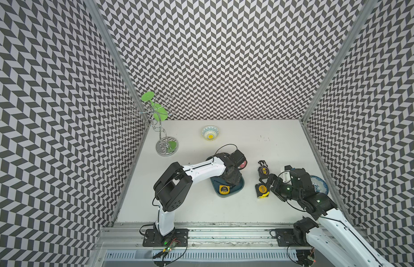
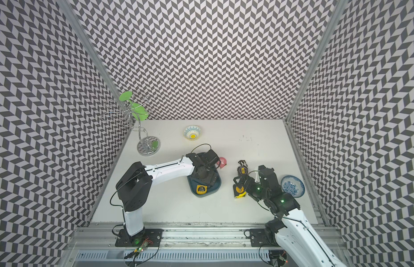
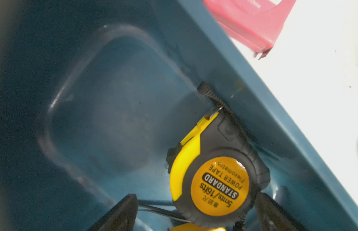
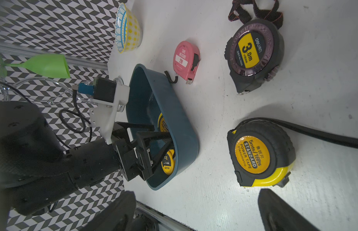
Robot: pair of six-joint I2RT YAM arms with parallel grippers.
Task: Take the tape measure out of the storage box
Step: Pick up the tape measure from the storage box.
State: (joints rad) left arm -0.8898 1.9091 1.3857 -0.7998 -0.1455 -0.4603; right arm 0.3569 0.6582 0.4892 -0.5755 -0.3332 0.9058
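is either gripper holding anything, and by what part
Nothing is gripped yet. The left gripper straddles the yellow-black tape measure in the storage box, one of its fingers clear of the case. The right gripper is open and empty.

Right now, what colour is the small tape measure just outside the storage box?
The small tape measure is pink, clearest in the right wrist view.
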